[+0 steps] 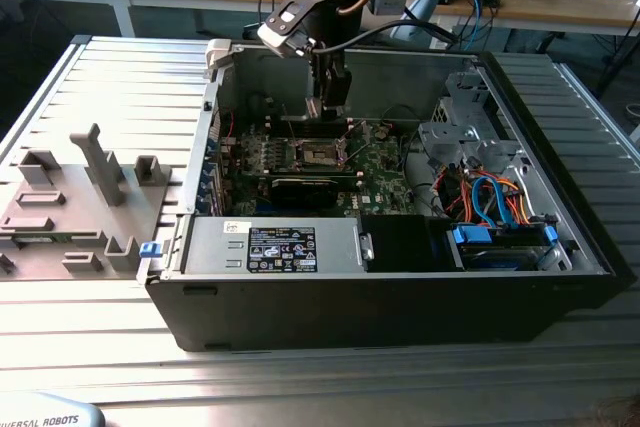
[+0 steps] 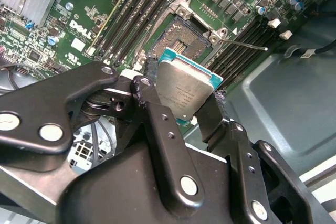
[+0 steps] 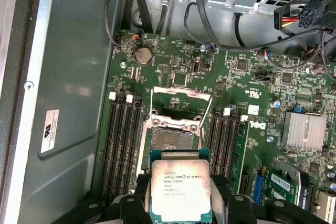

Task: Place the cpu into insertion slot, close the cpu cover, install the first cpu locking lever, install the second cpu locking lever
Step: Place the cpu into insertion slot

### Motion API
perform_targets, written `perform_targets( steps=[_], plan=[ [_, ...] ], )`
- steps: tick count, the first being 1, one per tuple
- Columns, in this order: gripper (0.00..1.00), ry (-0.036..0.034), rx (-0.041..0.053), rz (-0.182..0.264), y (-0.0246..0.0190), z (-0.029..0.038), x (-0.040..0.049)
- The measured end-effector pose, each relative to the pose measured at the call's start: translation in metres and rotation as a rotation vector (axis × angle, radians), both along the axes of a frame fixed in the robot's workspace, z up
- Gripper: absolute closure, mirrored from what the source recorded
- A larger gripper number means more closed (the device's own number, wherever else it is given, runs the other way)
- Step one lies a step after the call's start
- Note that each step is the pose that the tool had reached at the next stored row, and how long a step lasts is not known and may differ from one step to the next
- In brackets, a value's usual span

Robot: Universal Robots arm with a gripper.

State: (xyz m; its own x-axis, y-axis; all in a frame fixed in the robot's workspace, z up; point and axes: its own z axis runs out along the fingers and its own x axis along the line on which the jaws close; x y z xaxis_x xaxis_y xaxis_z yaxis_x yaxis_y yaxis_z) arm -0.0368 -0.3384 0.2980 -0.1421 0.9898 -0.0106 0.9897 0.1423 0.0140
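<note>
Gripper is clamped on the cpu, one black finger on each of two opposite edges, top face clear between them. In the exterior view the arm comes down at upper centre of frame into the open computer case, with the gripper hanging just above the insertion slot at mid-frame. The case lies on a ribbed metal table. In both wrist views the cpu is off the board, held just short of the insertion slot, not seated, with a gap between the two. Cpu look: flat square, dull silver-grey metal top with small dark print, thin teal-green edge showing round the lid. Insertion slot is uncovered, a dark square recess with a silvery rim, set in the green circuit board. The cpu cover stands tipped up on the far side of the slot from the gripper. One thin locking lever sticks out from a slot corner across the memory slots, unlatched. Memory slots flank the socket on both sides.
</note>
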Motion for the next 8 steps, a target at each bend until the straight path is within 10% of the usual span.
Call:
perform_targets(
  steps=[8],
  plan=[
    [0.46,0.0000,0.0001,-0.007,0.0000,-0.0003,0.0000]
  ],
)
